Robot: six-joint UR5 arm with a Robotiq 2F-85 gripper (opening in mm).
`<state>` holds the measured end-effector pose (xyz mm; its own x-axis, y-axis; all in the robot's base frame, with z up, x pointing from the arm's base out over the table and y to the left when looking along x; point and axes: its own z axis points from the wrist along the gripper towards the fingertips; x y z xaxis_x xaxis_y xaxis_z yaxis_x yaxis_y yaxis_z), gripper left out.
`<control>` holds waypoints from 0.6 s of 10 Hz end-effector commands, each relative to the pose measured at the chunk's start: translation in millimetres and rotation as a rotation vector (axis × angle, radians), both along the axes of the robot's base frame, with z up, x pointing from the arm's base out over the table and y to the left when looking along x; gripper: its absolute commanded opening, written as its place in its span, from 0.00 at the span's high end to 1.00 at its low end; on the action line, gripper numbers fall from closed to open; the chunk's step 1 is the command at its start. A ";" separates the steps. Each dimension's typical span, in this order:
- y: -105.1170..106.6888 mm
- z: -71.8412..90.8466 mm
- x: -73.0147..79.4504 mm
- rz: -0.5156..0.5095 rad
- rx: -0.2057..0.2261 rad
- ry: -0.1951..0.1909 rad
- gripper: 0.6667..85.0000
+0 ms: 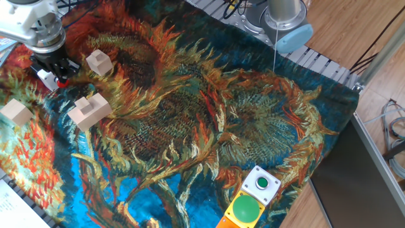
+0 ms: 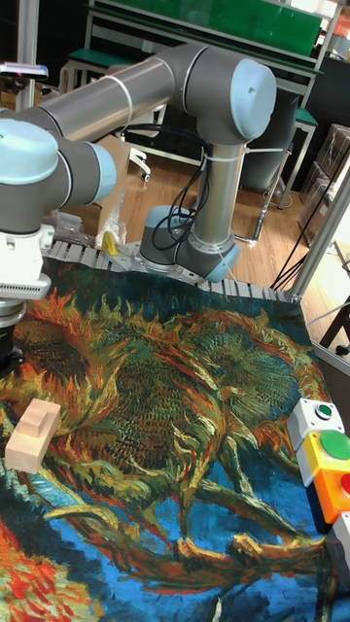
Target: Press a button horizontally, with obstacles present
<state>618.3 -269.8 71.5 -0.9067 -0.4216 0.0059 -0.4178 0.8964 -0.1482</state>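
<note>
The gripper sits at the far left of the sunflower-print cloth, its black fingers low over the fabric; whether they are parted or pressed together cannot be told from either view. Directly at the fingertips, touching or nearly touching them, is the red push-button on its small white box, partly hidden under the gripper so that only a sliver of red and a white corner show. Just to the gripper's right stands a small wooden cube, close beside it but apart from it. Nearer the camera from the gripper lies the notched wooden block, also seen in the tall fixed view at the cloth's left edge. A second small wooden cube rests to the left of the notched block, near the cloth's edge. Well away from the gripper, at the opposite corner of the cloth, stand a white box with a green button and, next to it, a yellow box with a large green dome. The grey arm arches across from its base beyond the cloth's far edge.
</note>
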 end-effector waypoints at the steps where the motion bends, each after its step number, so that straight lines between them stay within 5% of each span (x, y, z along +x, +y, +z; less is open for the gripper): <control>1: 2.6 1.6 2.2 -0.012 0.017 -0.013 0.99; 6: -0.6 -21.6 15.4 0.013 0.000 -0.012 0.99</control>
